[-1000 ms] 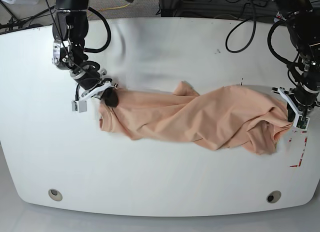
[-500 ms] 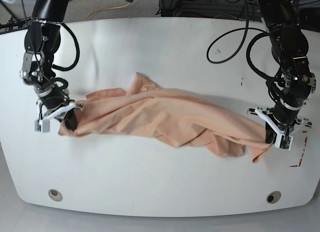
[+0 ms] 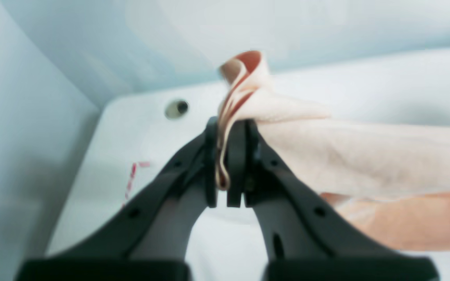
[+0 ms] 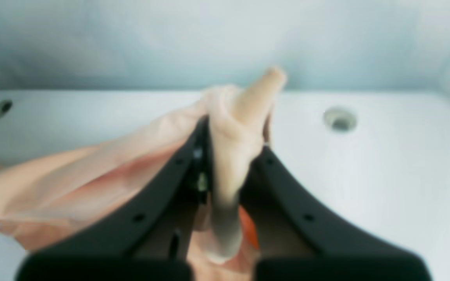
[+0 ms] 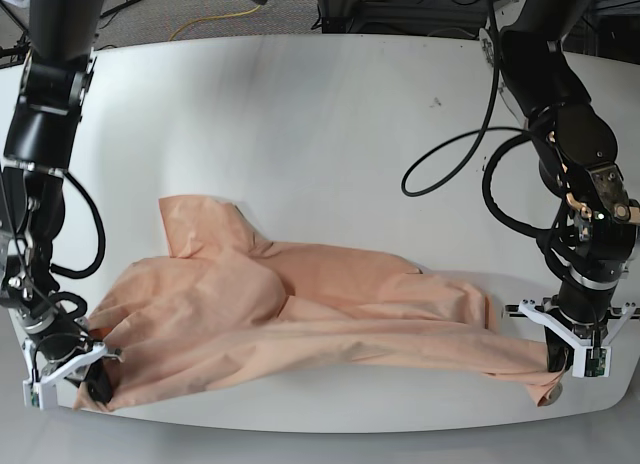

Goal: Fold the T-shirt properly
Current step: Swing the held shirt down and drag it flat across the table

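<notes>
The peach T-shirt (image 5: 300, 319) is stretched wide across the near part of the white table (image 5: 320, 134), rumpled and partly lifted along its front edge. My left gripper (image 5: 553, 368) is shut on the shirt's right end near the table's front right corner; in the left wrist view the fingers (image 3: 236, 164) pinch a folded edge of the cloth (image 3: 365, 160). My right gripper (image 5: 92, 382) is shut on the shirt's left end at the front left; in the right wrist view a bunch of cloth (image 4: 240, 117) sticks up between the fingers (image 4: 193, 164).
The table's front edge runs just beyond both grippers. A round hole (image 3: 176, 109) and red tape marks (image 3: 131, 179) lie near the left gripper. Another round hole (image 4: 338, 119) lies past the right gripper. Cables and gear (image 5: 400, 9) sit behind the table.
Both grippers have pulled the shirt toward the table's front edge and farther apart. The cloth has spread from a twisted band into a wider sheet.
</notes>
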Available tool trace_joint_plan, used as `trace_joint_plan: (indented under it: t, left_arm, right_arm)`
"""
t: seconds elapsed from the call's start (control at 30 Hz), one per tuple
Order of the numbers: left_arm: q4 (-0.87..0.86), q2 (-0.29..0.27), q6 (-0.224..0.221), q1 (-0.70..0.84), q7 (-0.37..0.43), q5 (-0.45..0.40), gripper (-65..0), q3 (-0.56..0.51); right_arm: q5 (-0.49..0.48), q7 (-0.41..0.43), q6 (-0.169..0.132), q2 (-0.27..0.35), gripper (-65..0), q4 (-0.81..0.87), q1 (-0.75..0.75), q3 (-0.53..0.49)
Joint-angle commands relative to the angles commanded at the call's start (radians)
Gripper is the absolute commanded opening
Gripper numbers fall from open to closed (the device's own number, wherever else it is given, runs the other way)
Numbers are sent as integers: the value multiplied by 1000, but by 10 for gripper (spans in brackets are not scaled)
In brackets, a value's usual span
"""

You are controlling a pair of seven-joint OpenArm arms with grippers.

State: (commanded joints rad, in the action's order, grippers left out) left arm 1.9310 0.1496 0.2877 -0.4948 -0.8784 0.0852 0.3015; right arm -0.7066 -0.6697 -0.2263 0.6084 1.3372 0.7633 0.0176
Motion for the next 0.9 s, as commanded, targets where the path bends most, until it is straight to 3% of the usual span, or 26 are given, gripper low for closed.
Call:
trace_joint_plan:
  t: [0.13, 0.33, 0.5, 0.6, 0.83, 0.9]
  left_arm:
    - [0, 6, 0, -94, -2, -2, -640, 34]
    - [-2, 86, 0, -250, -32, -2, -640, 40]
    - [-2, 138, 5, -288, -32, 5, -639, 28]
    - [0, 150, 5, -233, -32, 8, -637, -3]
    - [2, 149, 5, -12, -32, 9, -639, -8]
    - [2, 149, 5, 68, -32, 9, -639, -8]
  right_arm:
    - [-6, -32, 0, 21, -650, -49, 163, -66]
    - [-8, -51, -2, 54, -650, -61, 344, -155]
    - [-8, -138, -78, 64, -650, -57, 390, -150]
    - [-8, -170, -95, 64, -650, -12, 304, -107]
    - [-9, -201, -97, 52, -650, 104, -40, 71]
    - [-9, -201, -97, 23, -650, 140, -153, 121]
